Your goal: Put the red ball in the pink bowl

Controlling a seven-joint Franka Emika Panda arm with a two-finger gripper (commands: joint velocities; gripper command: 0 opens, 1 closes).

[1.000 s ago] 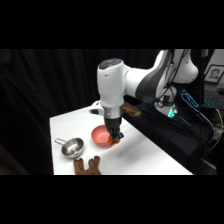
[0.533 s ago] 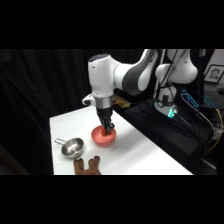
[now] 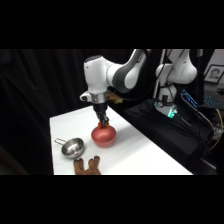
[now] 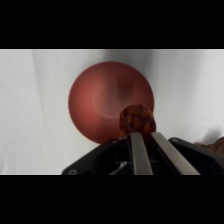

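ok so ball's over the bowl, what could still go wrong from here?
1. In the wrist view the red ball sits over the near rim of the pink bowl, not its middle; released now, it might clip the rim and roll out.
2. The gripper hangs just above the bowl; descending further could nudge it toward the steel cup.

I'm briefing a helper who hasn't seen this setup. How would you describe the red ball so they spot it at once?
Start at the white table and find the pink bowl near its middle, beside a steel cup and a brown plush toy. The gripper hangs right over the bowl, holding the red ball between its fingers. It is small, orange-red and bumpy, far smaller than the smooth bowl.
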